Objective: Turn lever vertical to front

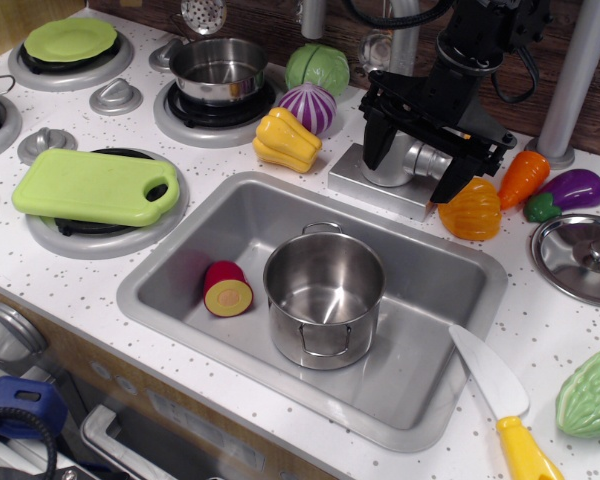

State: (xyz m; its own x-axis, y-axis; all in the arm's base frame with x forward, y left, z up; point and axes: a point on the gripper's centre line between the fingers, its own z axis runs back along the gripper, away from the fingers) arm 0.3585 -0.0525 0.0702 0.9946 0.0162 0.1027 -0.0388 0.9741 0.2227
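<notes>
My black gripper (417, 165) hangs over the faucet base (375, 185) behind the sink. Its two fingers are spread, one finger (377, 140) left of the cylindrical faucet body (395, 162) and the other finger (458, 180) to the right. The lever (430, 160) shows only as a short silver-grey piece sticking out to the right of the body, between the fingers. Its blade is mostly hidden by the gripper, and I cannot tell whether the fingers touch it. The gripper holds nothing.
A steel pot (325, 297) and a red fruit half (227, 290) lie in the sink (170, 275). An orange pepper (470, 210), carrot (522, 178) and eggplant (570, 190) sit right of the faucet. A yellow squash (287, 140) and purple onion (308, 106) sit left of it. The spout pipe (405, 40) rises behind.
</notes>
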